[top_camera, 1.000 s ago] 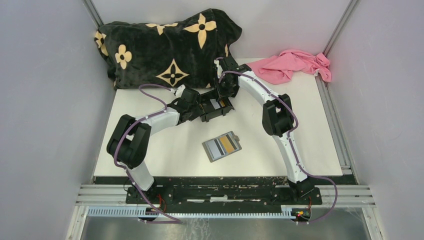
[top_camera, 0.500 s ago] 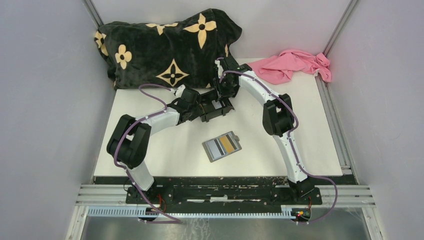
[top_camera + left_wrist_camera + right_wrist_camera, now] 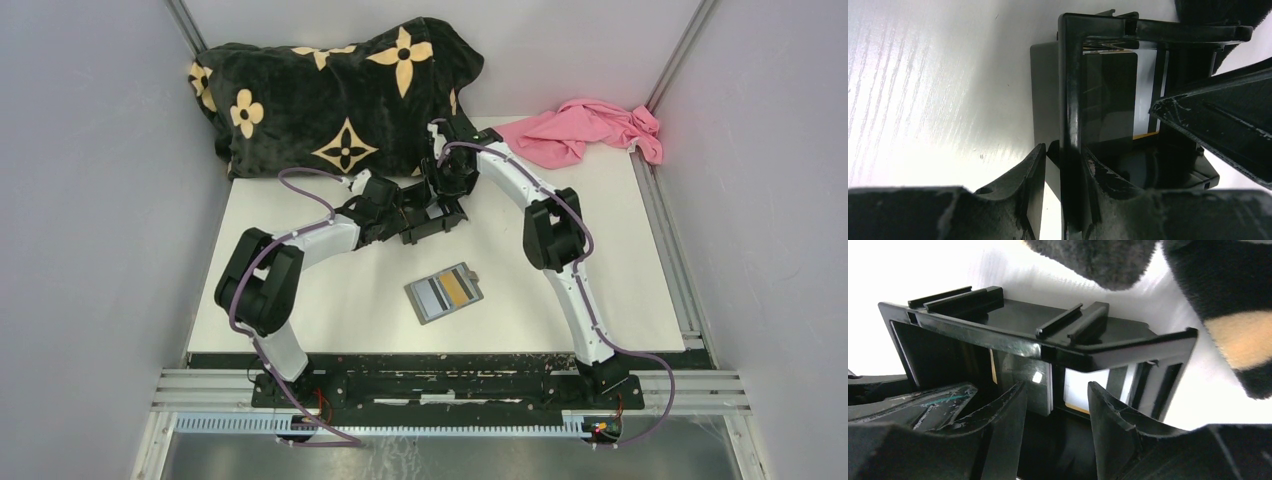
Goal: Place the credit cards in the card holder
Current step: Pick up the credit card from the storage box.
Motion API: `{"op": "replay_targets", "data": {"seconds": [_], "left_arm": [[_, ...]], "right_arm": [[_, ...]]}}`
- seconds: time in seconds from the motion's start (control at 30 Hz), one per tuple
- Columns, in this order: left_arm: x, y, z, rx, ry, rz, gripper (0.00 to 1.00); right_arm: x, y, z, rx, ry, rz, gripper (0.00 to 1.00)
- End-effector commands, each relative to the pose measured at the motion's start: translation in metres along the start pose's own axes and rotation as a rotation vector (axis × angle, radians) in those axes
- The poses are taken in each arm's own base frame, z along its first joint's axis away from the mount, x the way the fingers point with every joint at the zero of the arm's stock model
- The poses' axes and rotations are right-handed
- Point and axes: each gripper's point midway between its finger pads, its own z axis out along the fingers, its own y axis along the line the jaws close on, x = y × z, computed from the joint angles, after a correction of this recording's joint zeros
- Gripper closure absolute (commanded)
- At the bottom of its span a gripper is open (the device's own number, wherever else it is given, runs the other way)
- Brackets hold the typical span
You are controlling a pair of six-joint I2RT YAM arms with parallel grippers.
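While blanket (image 3: 330, 90) crowds box (image 3: 432, 215) at 12 o'clock, left gripper (image 3: 1062, 150) clamps box wall, right gripper (image 3: 1057, 390) spread, released; wrist view alone shows black card (image 3: 1108, 95) inside.

Grey card holder (image 3: 414, 299) lies open flat, bearing gold card (image 3: 455, 288) and silvery cards (image 3: 433, 296).

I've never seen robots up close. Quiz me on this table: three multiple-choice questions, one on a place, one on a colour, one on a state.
1. Where is the card holder? A under the cloth; B on the table, front middle; C inside the black box.
2. The cloth at the far right corner is: A green; B pink; C white.
3. The card holder is: A folded shut; B lifted up; C lying open.
Answers: 1 B, it lies flat on the white top; 2 B, plainly pink; 3 C, a silvery card and a gold card show inside.
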Motion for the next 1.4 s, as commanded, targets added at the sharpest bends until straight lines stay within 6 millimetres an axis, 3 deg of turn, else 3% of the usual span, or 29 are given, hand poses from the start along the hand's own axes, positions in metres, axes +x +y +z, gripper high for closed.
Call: {"op": "replay_targets", "data": {"seconds": [0.0, 0.27, 0.33, 0.47, 0.63, 0.8, 0.87, 1.13, 1.37], "left_arm": [[-0.008, 0.0, 0.007, -0.009, -0.024, 0.046, 0.65], [-0.007, 0.001, 0.01, -0.008, -0.022, 0.077, 0.69], [-0.007, 0.002, 0.011, -0.011, -0.02, 0.091, 0.7], [-0.004, 0.002, 0.014, -0.009, -0.011, 0.116, 0.74], [-0.001, 0.005, 0.015, -0.008, -0.003, 0.142, 0.78], [0.003, 0.015, 0.011, -0.029, 0.004, 0.153, 0.78], [0.005, 0.02, 0.009, -0.039, 0.007, 0.154, 0.78], [0.011, 0.028, 0.01, -0.051, 0.025, 0.171, 0.79], [0.01, 0.027, 0.007, -0.047, 0.021, 0.179, 0.79]], "right_arm": [[-0.003, 0.021, 0.008, -0.068, 0.002, -0.009, 0.45], [0.009, 0.039, 0.019, -0.099, 0.034, -0.016, 0.45], [0.018, 0.033, 0.032, -0.091, 0.067, -0.003, 0.44], [0.024, 0.033, 0.034, -0.089, 0.082, 0.004, 0.44], [0.03, 0.025, 0.036, -0.055, 0.097, 0.003, 0.58], [0.019, 0.01, 0.031, -0.015, 0.058, 0.01, 0.78], [0.003, 0.014, 0.015, -0.017, 0.006, 0.004, 0.81], [-0.018, 0.014, -0.009, -0.046, -0.068, 0.02, 0.82], [-0.019, 0.01, -0.009, -0.043, -0.071, 0.023, 0.75]]}}
